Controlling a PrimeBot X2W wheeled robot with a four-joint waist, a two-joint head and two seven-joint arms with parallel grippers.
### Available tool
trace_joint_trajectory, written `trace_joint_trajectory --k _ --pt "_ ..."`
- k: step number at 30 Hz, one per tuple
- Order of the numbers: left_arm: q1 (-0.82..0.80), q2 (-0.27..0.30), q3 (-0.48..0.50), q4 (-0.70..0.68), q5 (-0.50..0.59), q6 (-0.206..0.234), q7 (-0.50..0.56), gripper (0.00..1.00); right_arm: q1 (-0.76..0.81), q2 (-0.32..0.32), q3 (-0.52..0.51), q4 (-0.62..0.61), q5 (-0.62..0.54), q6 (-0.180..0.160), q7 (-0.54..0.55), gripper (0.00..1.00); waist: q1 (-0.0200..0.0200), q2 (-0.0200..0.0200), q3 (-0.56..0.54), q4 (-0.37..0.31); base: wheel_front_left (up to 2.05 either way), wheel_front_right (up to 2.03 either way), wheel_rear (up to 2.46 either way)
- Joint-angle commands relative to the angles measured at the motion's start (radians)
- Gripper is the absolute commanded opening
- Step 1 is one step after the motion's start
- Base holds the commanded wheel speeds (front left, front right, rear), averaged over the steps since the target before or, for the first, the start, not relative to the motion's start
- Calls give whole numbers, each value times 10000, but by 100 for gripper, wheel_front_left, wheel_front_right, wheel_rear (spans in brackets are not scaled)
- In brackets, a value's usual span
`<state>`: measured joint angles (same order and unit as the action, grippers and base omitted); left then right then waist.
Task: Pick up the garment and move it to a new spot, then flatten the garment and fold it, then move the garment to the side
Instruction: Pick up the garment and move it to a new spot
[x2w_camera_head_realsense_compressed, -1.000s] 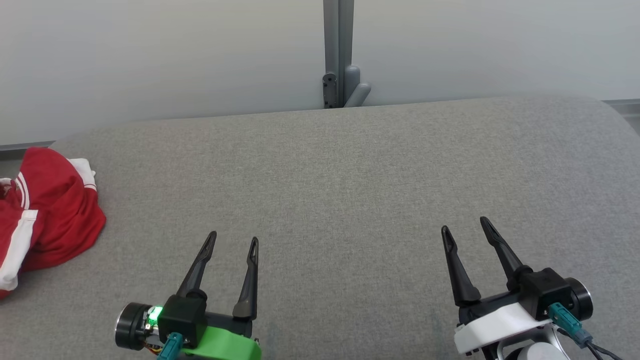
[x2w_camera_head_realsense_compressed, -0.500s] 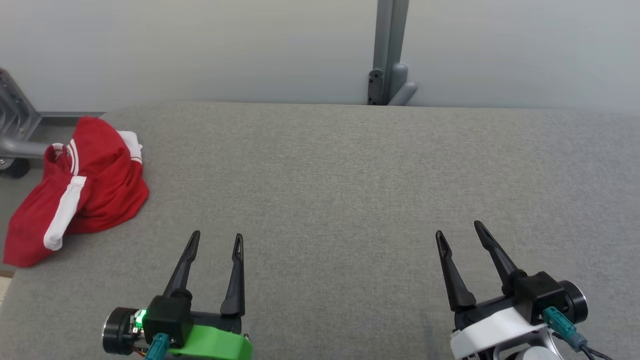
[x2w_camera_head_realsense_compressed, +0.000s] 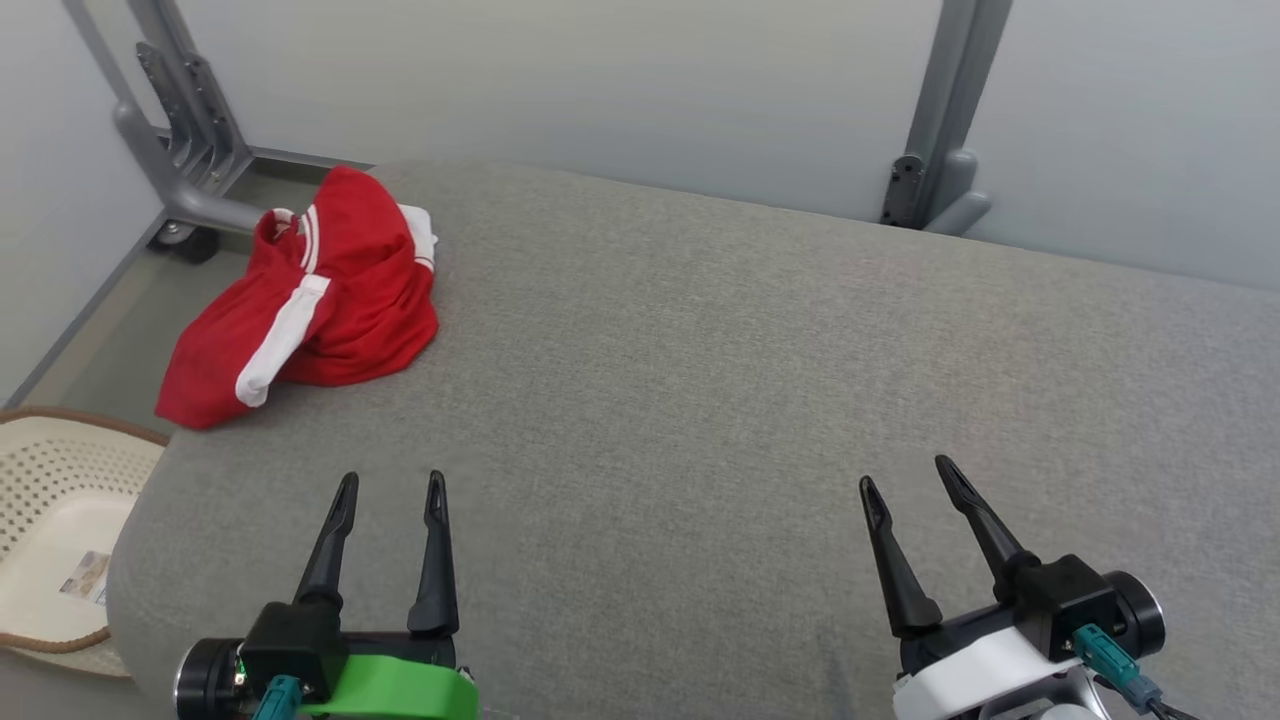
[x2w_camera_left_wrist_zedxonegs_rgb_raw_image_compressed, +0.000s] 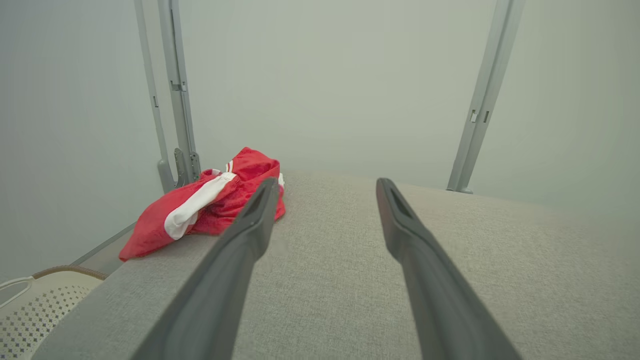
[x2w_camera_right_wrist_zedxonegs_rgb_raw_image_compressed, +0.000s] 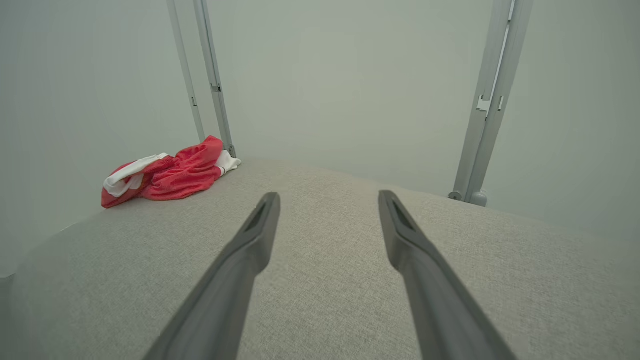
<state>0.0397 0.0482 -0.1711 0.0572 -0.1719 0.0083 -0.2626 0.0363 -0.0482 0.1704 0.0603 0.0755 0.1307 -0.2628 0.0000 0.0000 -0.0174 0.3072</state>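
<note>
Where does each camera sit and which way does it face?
Head view: on the head, looking down at the grey surface; left tool and right tool show, open.
Left wrist view: on the left wrist, facing the red garment along its own fingers.
Right wrist view: on the right wrist, facing across the surface along its own fingers.
All three share the garment at the far left.

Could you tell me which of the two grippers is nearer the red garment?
The left gripper, on the green mount; the white-mounted right gripper sits farther from the garment.
</note>
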Motion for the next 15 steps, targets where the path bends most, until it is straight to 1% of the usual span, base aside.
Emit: trace_joint_trajectory --k 1,7,15 --pt "78 39 41 -3 24 36 -33 100 137 -38 4 22 -28 1 -32 100 0 0 -47 572 0 0 0" --pt "208 39 169 -11 4 157 -33 100 247 -38 -16 27 -46 1 -32 100 0 0 -145 1225 0 0 0" --pt "295 40 304 -149 -56 325 -33 100 285 -40 -18 -11 -62 1 -32 100 0 0 -101 1769 0 0 0"
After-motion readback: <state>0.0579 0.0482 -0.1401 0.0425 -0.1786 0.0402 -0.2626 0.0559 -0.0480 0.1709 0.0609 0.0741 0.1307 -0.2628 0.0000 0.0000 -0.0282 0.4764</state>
